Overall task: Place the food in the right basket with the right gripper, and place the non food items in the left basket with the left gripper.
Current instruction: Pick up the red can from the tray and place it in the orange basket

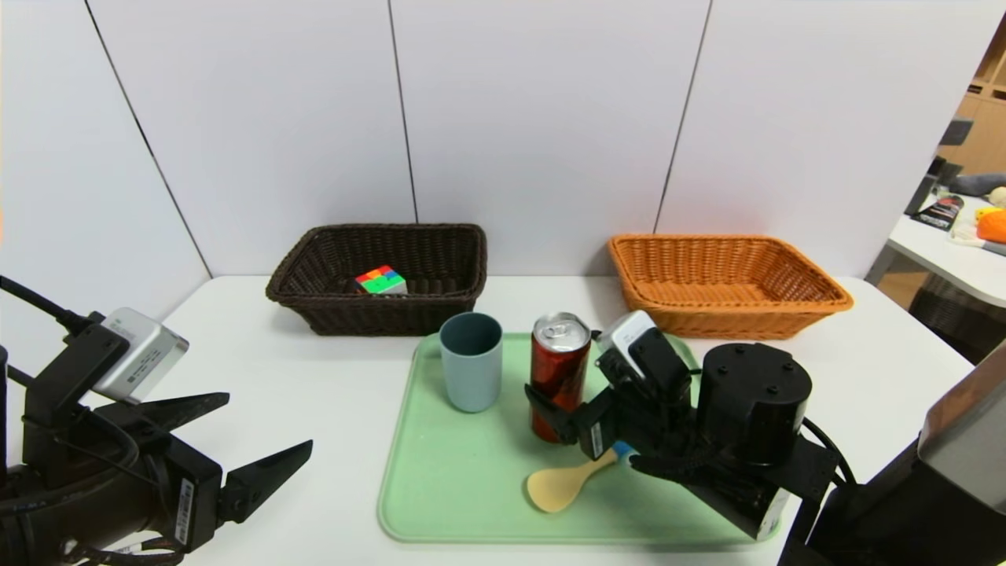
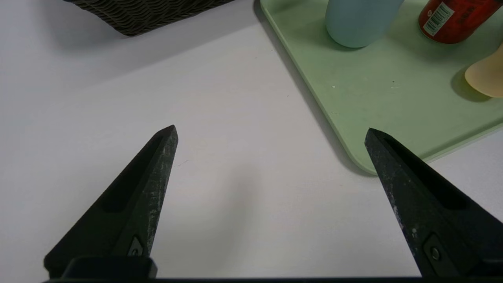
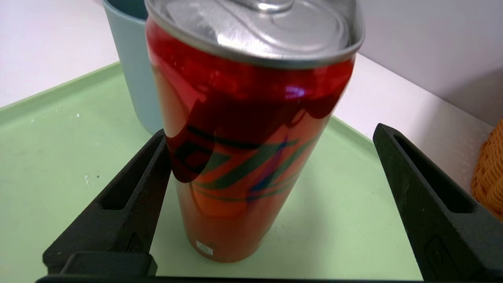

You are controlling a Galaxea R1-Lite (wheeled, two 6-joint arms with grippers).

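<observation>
The tall red can (image 1: 559, 373) stands upright on the green tray (image 1: 456, 487), beside the blue-grey cup (image 1: 471, 362). My right gripper (image 1: 562, 410) is open around the can (image 3: 243, 149). The can stands between the fingers of the right gripper (image 3: 270, 131), close against one finger and well apart from the other. The yellow spoon (image 1: 559, 483) lies on the tray, its blue handle mostly hidden under the right arm. The multicoloured cube (image 1: 380, 281) lies in the dark brown left basket (image 1: 440, 303). The orange right basket (image 1: 731, 314) holds nothing. My left gripper (image 1: 269, 422) hangs open over bare table (image 2: 271, 129).
The white table (image 1: 299, 377) meets a white panel wall just behind both baskets. In the left wrist view the tray's corner (image 2: 373, 90) lies near one finger, with the cup (image 2: 359, 19) and the spoon's bowl (image 2: 487, 76) farther off. Another table with clutter (image 1: 959, 228) stands at the far right.
</observation>
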